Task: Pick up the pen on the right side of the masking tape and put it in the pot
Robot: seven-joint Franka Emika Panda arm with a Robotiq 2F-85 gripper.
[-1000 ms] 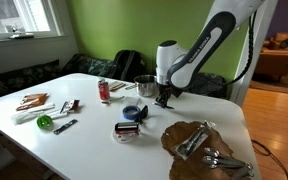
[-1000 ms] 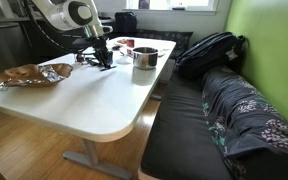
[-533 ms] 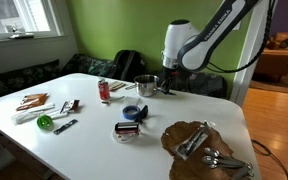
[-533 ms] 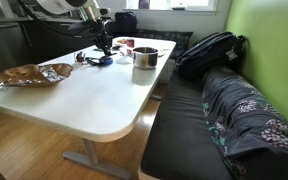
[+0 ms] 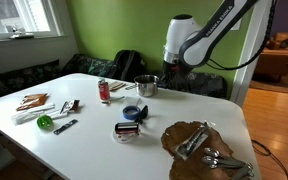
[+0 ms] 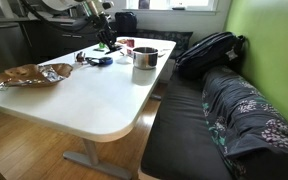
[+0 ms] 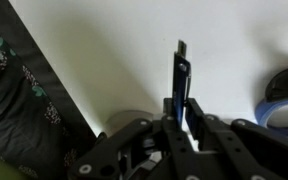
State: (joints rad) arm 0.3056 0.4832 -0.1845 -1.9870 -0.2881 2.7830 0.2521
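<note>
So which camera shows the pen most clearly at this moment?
The wrist view: the pen fills the middle of the picture, upright and clamped between the fingers. In both exterior views it is too small to make out at the gripper, which hangs near the pot.

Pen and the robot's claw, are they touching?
Touching. The wrist view shows the lower end of the pen pinched inside the claw, with the jaws pressed against both of its sides.

masking tape [image 7: 282, 106] cut off rt edge, pen [image 7: 181, 70] btm hidden in gripper [image 7: 184, 115]
</note>
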